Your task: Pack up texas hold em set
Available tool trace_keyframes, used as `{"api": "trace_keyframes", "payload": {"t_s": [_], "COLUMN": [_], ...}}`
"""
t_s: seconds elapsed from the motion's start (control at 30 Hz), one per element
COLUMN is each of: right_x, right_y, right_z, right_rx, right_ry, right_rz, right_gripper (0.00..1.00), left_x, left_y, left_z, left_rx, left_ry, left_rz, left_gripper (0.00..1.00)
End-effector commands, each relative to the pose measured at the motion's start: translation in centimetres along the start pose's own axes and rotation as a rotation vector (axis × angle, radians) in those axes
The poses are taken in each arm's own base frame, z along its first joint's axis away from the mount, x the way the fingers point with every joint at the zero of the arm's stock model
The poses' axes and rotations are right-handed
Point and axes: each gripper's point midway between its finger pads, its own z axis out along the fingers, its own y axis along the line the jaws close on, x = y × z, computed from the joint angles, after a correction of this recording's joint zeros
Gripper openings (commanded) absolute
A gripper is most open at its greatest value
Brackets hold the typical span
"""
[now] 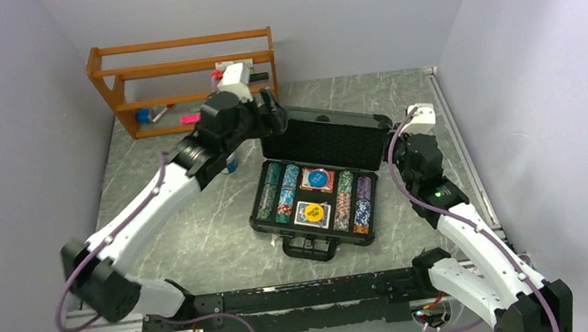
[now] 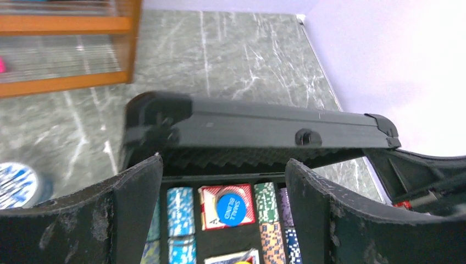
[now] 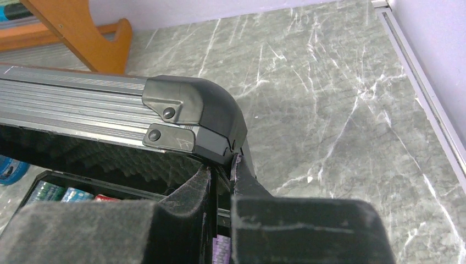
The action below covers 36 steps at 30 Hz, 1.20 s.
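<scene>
Closed right pincer (image 3: 222, 181) nearest, tucked at right corner of foam-lined lid (image 3: 192, 113); grip unclear. Wide-open left pincer (image 2: 223, 162) above lid's top edge. Black hard briefcase (image 1: 309, 235) mid grey marbled surface (image 1: 197, 227). Striped poker chip stacks (image 1: 277, 193), red card deck (image 1: 319, 180) and yellow round dealer button (image 1: 313, 211) already slotted. Left to do: shut lid, latch. Round blue-and-white tub (image 2: 16, 184) and orange wooden shelf (image 1: 179, 66) behind, not blocking.

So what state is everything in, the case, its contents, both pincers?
Black hard briefcase: open, lid raised.
Striped poker chip stacks: lying in its slots.
Red card deck: in the case, blue button on top.
Left pincer: open, by the lid's top edge.
Right pincer: shut, at the lid's corner.
</scene>
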Motion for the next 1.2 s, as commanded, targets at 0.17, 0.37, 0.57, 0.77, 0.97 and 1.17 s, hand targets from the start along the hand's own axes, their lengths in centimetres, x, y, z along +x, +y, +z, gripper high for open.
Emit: {"api": "trace_keyframes", "payload": {"t_s": [0.17,0.37,0.57,0.77,0.97,1.17], "right_x": [-0.8,0.3,0.9,0.5,-0.1,-5.3], "right_y": [2.3,2.7,2.9,3.2,3.2,7.2], "right_z": [-1.1,-1.3,-1.5,-1.8,-4.9,-11.2], "right_rx": [-0.124,-0.157,-0.168,-0.152,-0.108,-0.435], "right_ry": [-0.071,-0.063,-0.034,0.029,0.212,0.213], "right_rz": [0.145,0.150,0.163,0.200,0.281,0.134], "right_gripper": [0.00,0.00,0.00,0.37,0.62,0.74], "left_x": [-1.0,1.1,4.4,8.2,9.0,10.6], "left_y": [-4.7,-3.7,-2.5,-0.9,-0.5,0.4], "left_z": [8.3,10.5,11.9,10.9,10.3,10.3], "left_rx": [0.144,0.136,0.120,0.114,0.113,0.095], "left_ry": [0.035,0.053,0.162,0.247,0.263,0.291], "left_rz": [0.002,0.038,0.061,0.029,0.013,0.012], "left_gripper": [0.85,0.85,0.79,0.77,0.78,0.77]}}
